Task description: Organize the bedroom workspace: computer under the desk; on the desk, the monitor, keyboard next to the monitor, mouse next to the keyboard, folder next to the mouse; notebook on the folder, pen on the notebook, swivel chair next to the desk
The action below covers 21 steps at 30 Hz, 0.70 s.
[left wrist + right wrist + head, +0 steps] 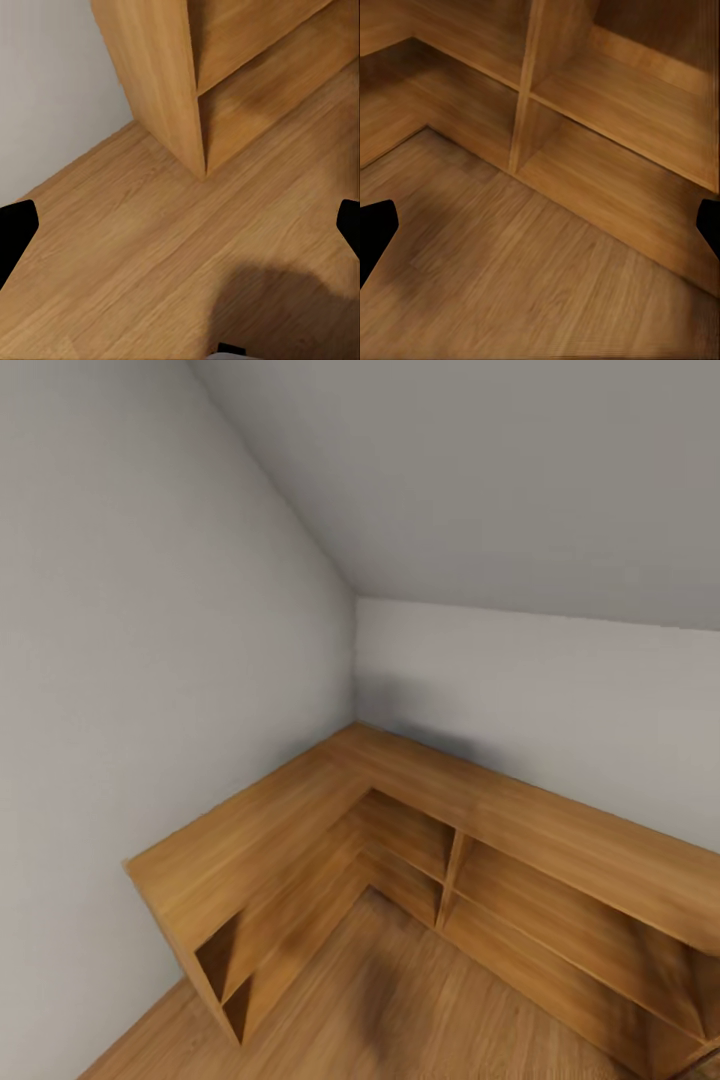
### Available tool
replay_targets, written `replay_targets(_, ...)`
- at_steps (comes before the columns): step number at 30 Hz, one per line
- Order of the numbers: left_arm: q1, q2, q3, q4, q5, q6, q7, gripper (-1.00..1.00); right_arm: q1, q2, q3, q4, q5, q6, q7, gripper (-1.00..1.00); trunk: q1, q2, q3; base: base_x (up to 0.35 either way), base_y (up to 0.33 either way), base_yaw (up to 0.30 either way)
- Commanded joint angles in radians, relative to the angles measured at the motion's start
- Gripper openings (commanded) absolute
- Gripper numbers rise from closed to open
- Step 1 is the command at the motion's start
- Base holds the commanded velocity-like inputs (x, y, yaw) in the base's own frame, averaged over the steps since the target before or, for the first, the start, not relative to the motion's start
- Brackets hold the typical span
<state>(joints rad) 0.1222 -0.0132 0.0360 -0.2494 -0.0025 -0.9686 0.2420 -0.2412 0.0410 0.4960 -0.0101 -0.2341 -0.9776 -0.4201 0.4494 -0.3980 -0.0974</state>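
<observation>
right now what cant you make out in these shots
- Wooden corner shelf: its right end is cut off by the head view's edge.
- Shelf compartments: back corners lost in shadow, head view.
- Left gripper and right gripper: only dark fingertips at the wrist views' edges, jaws wide apart.

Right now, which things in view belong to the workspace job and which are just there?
Part of the job:
- left hand, open, holding nothing
- right hand, open, holding nothing

Just there:
- L-shaped wooden shelf unit in the corner, its visible compartments bare
- wooden floor
- grey walls
</observation>
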Motion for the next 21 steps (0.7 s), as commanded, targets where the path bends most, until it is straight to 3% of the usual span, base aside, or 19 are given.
replay_targets(1,0.001,-0.001,0.004,-0.002,-0.001,-0.001,-0.001,1.0,-0.001,0.0,0.009,0.001,-0.007,-0.003,-0.003,1.0,0.001,-0.002,-0.002,0.0,0.0,-0.283)
replay_targets(13,0.001,-0.001,0.004,-0.002,-0.001,0.0,-0.001,1.0,-0.001,-0.001,0.006,0.001,-0.007,0.018,-0.003,1.0,0.001,-0.002,-0.002,0.178,0.063,-0.287)
replay_targets(21,0.001,-0.002,0.004,-0.001,-0.001,0.001,-0.004,1.0,-0.001,-0.001,0.006,0.001,-0.007,0.034,-0.003,1.0,0.001,-0.002,-0.002,0.029,0.01,-0.287)
